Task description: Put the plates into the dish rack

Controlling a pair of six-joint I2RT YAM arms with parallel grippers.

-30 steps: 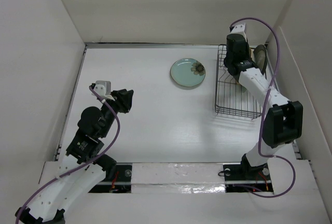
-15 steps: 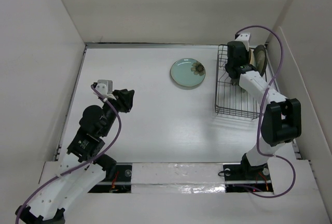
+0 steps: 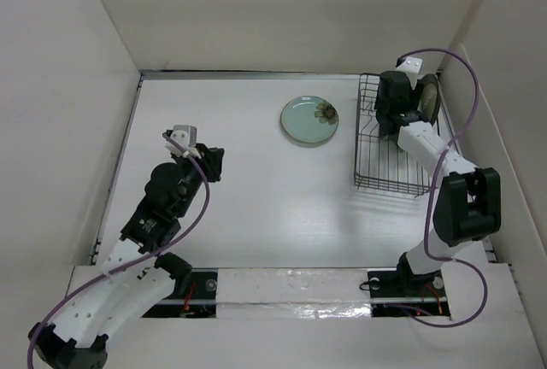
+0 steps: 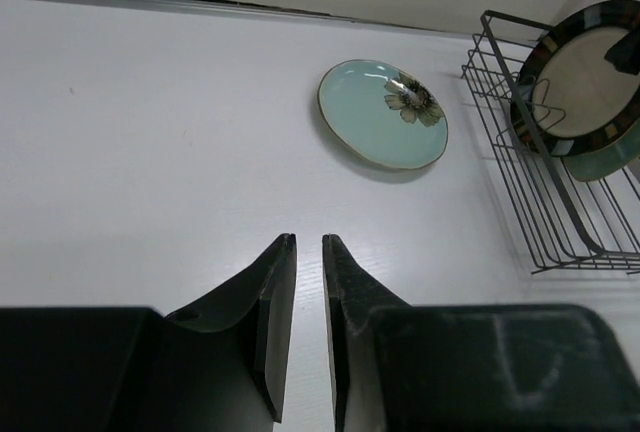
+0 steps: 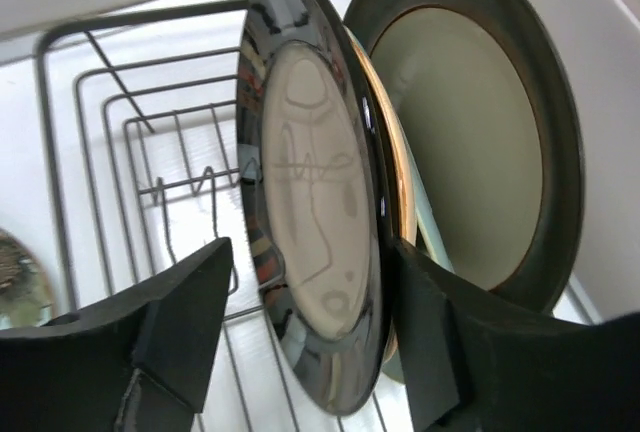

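The black wire dish rack [image 3: 389,151] stands at the far right. Several plates stand upright at its far end [image 3: 427,96]. The front one is cream with a dark striped rim [image 5: 310,202]; behind it I see a yellowish edge, a pale-green edge and a cream plate with a brown rim [image 5: 470,132]. My right gripper [image 5: 308,252] is open astride the striped plate, with its left finger clear of it. A teal round plate with a dark flower [image 3: 310,120] lies flat on the table left of the rack. My left gripper [image 4: 309,247] hovers over bare table, empty, with only a narrow gap between its fingers.
White walls enclose the table on the left, back and right. The rack's near slots [image 4: 560,222] hold nothing. The teal plate [image 4: 383,114] lies a short way from the rack's left wall [image 4: 497,112].
My right gripper has opened and let go of the striped-rim plate, which now stands in the rack. My left arm has shifted slightly right and its jaws have narrowed.
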